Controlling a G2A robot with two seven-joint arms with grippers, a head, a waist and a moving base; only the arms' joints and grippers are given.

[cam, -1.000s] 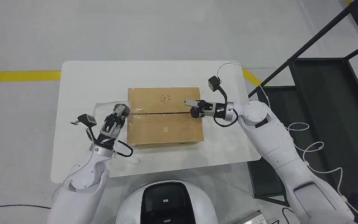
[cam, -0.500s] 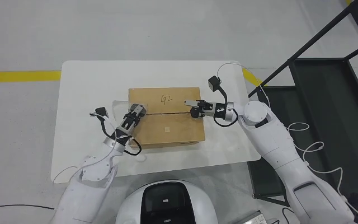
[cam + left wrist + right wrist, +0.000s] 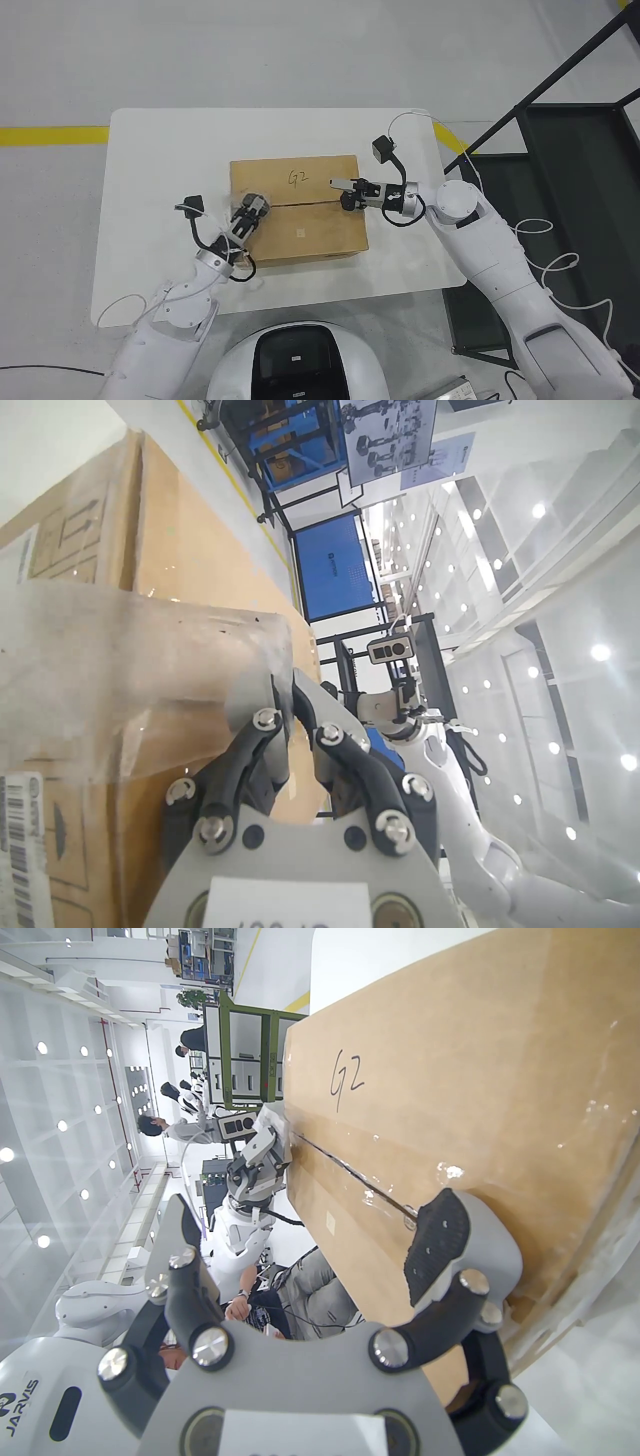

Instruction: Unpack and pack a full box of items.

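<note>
Left gripper [image 3: 254, 206] pinching clear tape [image 3: 125, 660], right gripper [image 3: 336, 185] spread wide, box [image 3: 300, 232] long axis left-to-right, seam [image 3: 300, 203] along it

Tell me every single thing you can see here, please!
brown cardboard box: one, brown, closed, middle of the table.
clear plastic tape strip: one, see-through, lifted off the box's left end.
white rounded table: one, white, under the box.
yellow floor stripe: one, yellow, floor beside the table.
black metal rack: one, black, robot's right.
left gripper: one, grey-black, shut on the tape.
right gripper: one, grey-black, open, at the box's right end.
</note>
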